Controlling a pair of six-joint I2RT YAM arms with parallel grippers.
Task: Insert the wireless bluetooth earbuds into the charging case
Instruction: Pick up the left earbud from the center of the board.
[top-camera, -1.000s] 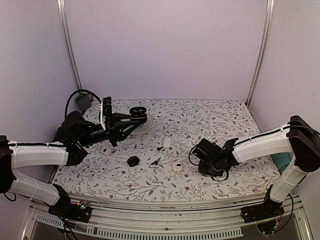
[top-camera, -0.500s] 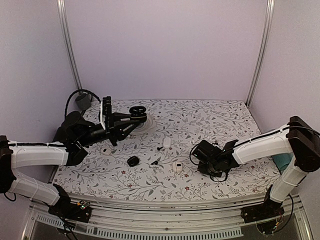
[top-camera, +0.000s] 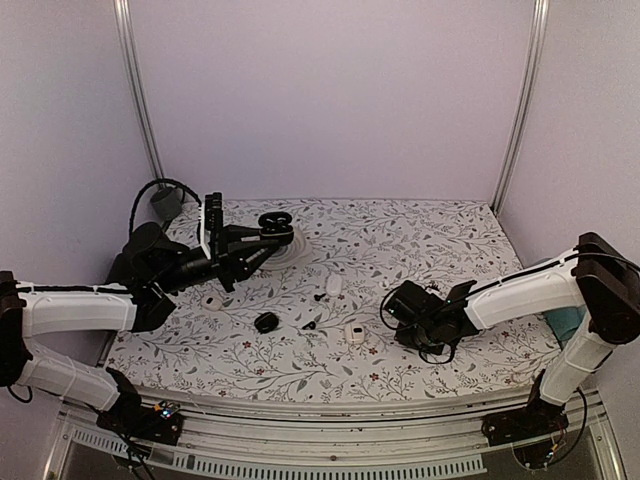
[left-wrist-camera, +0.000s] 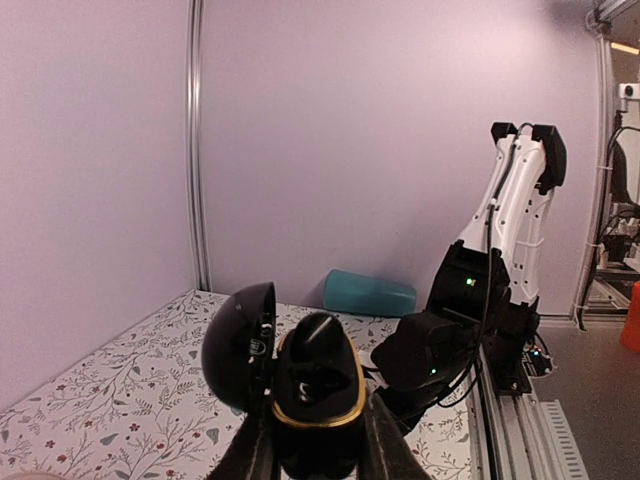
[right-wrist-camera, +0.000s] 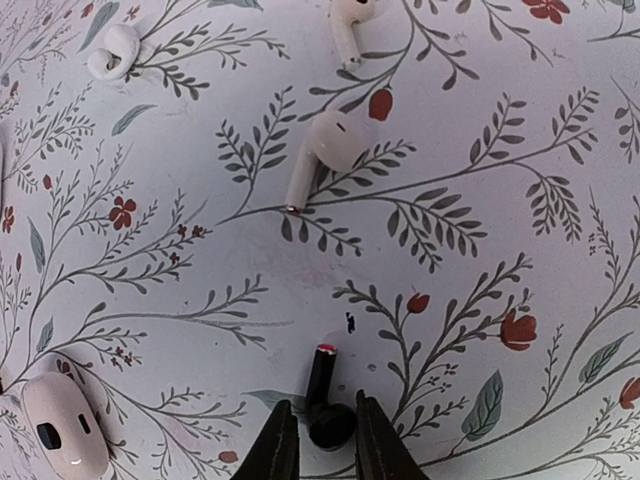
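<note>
My left gripper (top-camera: 262, 236) (left-wrist-camera: 318, 440) is shut on an open black charging case (left-wrist-camera: 315, 385) with a gold rim. It holds the case in the air over the back left of the table (top-camera: 277, 222), lid swung to the left. My right gripper (top-camera: 392, 303) (right-wrist-camera: 326, 440) is low over the table, right of centre. Its fingers are part open around the head of a glossy black earbud (right-wrist-camera: 328, 410), whose red-tipped stem points forward. Two more small black earbuds (top-camera: 320, 296) (top-camera: 309, 325) lie near the table's middle.
Several white earbuds (right-wrist-camera: 320, 150) (right-wrist-camera: 345, 20) (right-wrist-camera: 112, 50) and a white case (right-wrist-camera: 62, 440) (top-camera: 354, 333) lie ahead of my right gripper. Another white case (top-camera: 333, 285), a black round object (top-camera: 266, 322) and a white disc (top-camera: 292, 252) are on the table. A teal object (left-wrist-camera: 368, 293) sits at the right edge.
My right gripper has shifted slightly to the right, close to the table. My left arm and the case have not moved.
</note>
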